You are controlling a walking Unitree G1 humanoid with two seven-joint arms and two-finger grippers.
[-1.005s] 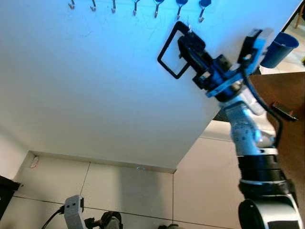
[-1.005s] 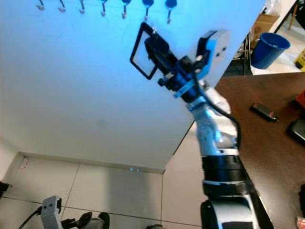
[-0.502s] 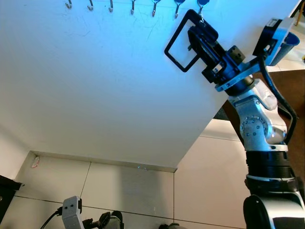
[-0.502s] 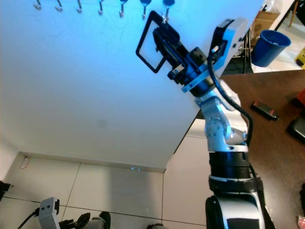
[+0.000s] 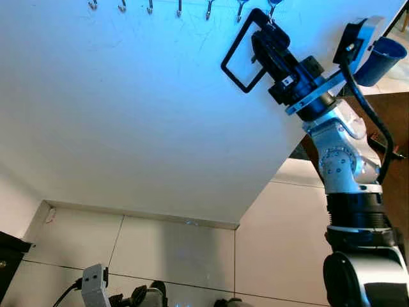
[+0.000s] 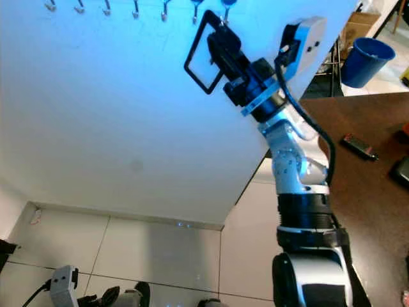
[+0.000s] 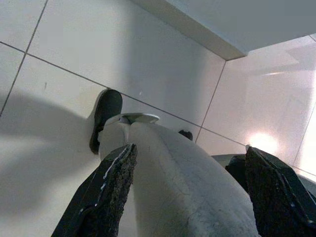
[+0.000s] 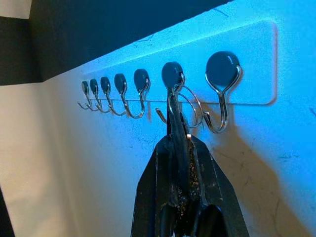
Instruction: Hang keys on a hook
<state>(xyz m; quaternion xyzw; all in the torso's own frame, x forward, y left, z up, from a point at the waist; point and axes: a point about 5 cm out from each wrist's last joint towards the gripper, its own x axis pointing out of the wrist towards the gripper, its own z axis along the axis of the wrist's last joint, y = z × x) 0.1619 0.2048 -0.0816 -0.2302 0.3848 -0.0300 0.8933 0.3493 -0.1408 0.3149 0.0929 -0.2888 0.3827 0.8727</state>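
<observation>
Left claw (image 7: pixel 187 197) hangs idle above pale tiled floor (image 7: pixel 59 64), black fingers (image 7: pixel 106 192) apart.

Right claw (image 8: pixel 185 163) raised on silver arm (image 5: pixel 339 160) against white wall (image 5: pixel 128 109), fingers pinched together on silver key ring (image 8: pixel 183 104).

Ring up at row of silver wire hooks with dark round caps (image 8: pixel 138 91), at nearest hook; whether ring sits fully on hook, cannot tell.

Blue bucket (image 6: pixel 367 61) beyond dark brown surface (image 6: pixel 377 192), right.
</observation>
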